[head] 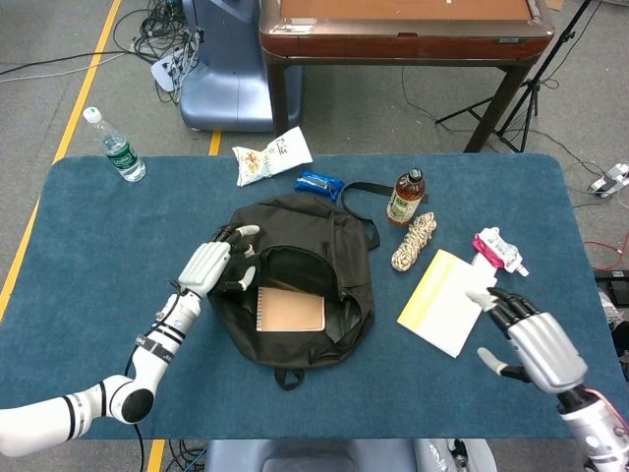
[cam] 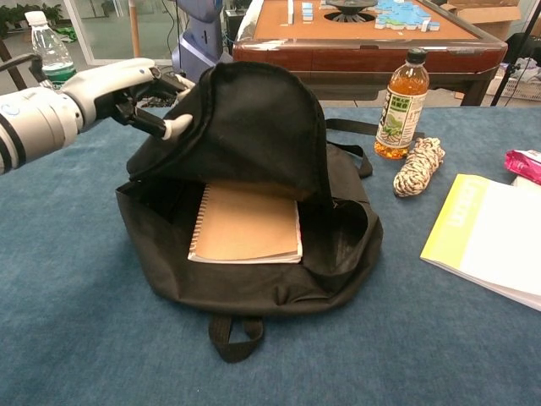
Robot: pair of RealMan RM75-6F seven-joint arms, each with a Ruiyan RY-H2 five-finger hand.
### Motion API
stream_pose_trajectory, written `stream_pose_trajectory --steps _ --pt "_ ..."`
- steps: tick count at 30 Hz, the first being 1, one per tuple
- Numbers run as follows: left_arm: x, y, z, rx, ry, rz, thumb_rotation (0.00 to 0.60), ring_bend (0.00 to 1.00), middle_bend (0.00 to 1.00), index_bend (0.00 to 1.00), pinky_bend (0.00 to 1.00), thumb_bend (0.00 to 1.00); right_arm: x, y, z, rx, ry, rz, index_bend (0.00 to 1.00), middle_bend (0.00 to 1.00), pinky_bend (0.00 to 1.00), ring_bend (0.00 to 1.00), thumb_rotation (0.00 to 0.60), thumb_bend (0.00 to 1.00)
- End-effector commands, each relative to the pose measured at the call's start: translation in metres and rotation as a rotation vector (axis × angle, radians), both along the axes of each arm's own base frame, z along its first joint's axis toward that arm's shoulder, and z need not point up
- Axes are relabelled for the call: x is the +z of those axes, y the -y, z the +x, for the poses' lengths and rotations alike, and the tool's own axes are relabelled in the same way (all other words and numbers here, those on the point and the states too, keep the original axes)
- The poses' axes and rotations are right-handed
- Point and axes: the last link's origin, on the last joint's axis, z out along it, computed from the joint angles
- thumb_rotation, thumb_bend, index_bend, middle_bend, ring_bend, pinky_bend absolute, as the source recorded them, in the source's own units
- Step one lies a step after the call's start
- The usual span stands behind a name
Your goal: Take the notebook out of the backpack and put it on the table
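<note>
A black backpack (head: 334, 246) (cam: 262, 288) lies in the middle of the blue table. My left hand (head: 208, 265) (cam: 127, 85) grips its top flap (cam: 254, 127) and holds it lifted, so the bag stands wide open. Inside lies a brown spiral-bound notebook (head: 290, 310) (cam: 247, 224), flat and fully exposed. My right hand (head: 531, 344) hovers over the table's right front corner with fingers spread and nothing in it, well apart from the bag; the chest view does not show it.
A yellow-and-white booklet (head: 447, 300) (cam: 486, 237) lies right of the bag. Behind it are a coiled rope (head: 414, 241) (cam: 418, 167), a tea bottle (head: 404, 197) (cam: 400, 106), a pink packet (head: 496, 249), a blue packet (head: 318, 183), a snack bag (head: 271, 155) and a water bottle (head: 114, 146).
</note>
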Motion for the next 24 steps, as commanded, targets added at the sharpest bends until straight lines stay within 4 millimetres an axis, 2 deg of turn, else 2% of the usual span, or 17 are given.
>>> stream_pose_trajectory --steps 1,6,13,20,24 --pt "0.008 -0.003 0.005 0.029 0.028 0.022 0.600 0.01 0.16 0.77 0.00 0.87 -0.034 0.008 0.030 0.111 0.016 0.153 0.14 0.25 0.24 0.14 0.600 0.31" --pt "0.014 -0.003 0.009 0.057 0.050 0.042 0.600 0.02 0.16 0.77 0.00 0.87 -0.068 0.025 0.061 0.203 0.033 0.276 0.15 0.25 0.24 0.14 0.600 0.31" --pt "0.018 0.000 0.008 0.096 0.066 0.044 0.600 0.02 0.16 0.77 0.00 0.87 -0.113 0.051 0.088 0.259 0.083 0.344 0.20 0.26 0.24 0.14 0.600 0.31" --pt "0.018 0.004 0.004 0.135 0.096 0.023 0.600 0.02 0.16 0.77 0.00 0.87 -0.156 0.066 0.102 0.282 0.112 0.367 0.20 0.26 0.24 0.14 0.600 0.31" --pt "0.015 0.005 0.003 0.147 0.105 0.018 0.600 0.02 0.16 0.77 0.00 0.86 -0.173 0.073 0.104 0.271 0.127 0.366 0.20 0.26 0.24 0.14 0.600 0.31"
